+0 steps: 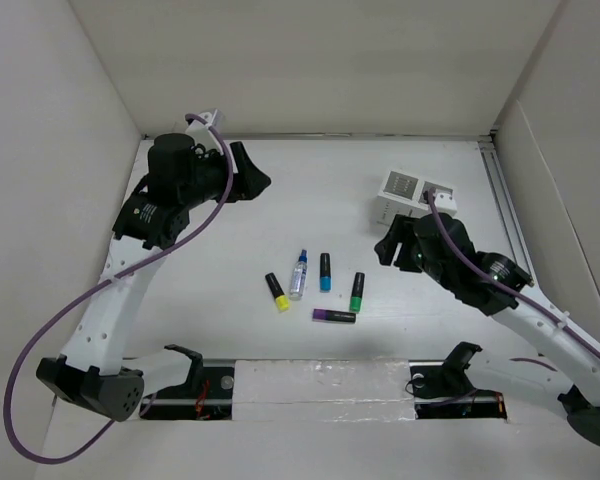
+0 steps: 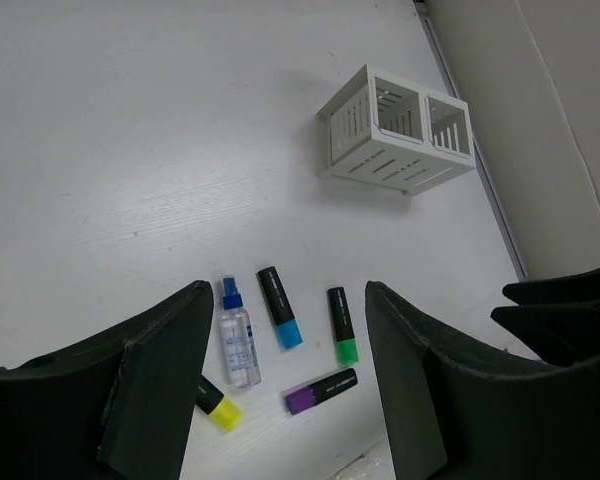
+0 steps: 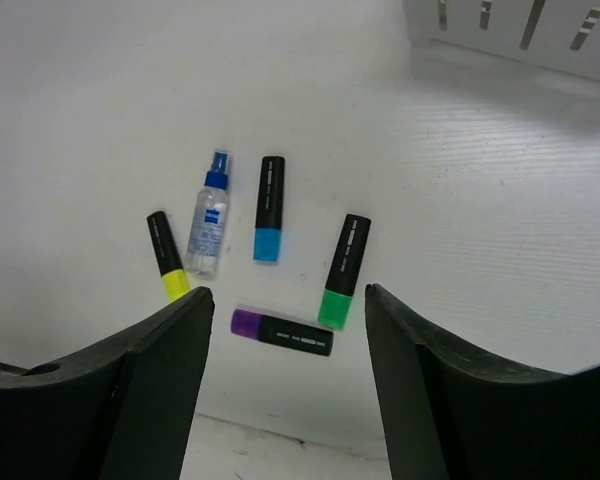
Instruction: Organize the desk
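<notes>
Left gripper (image 1: 252, 180) and right gripper (image 1: 390, 247): jaws spread, empty. I judge the markers (image 3: 344, 270) on the desk (image 1: 310, 190) light, rigid, slick; I would pinch mid-barrel.

I'm working in a robot test cell, a lab mock-up rather than a real office. A bare white surface (image 1: 310, 190) is boxed in by plain white walls (image 1: 310, 60). A left arm (image 1: 110, 310) and a right arm (image 1: 540, 325) are bolted along the bottom of the frame, trailing purple cables (image 1: 40, 340). Highlighters (image 1: 325, 271) at centre and a small organizer (image 1: 405, 195) at upper right add the office touch.
</notes>
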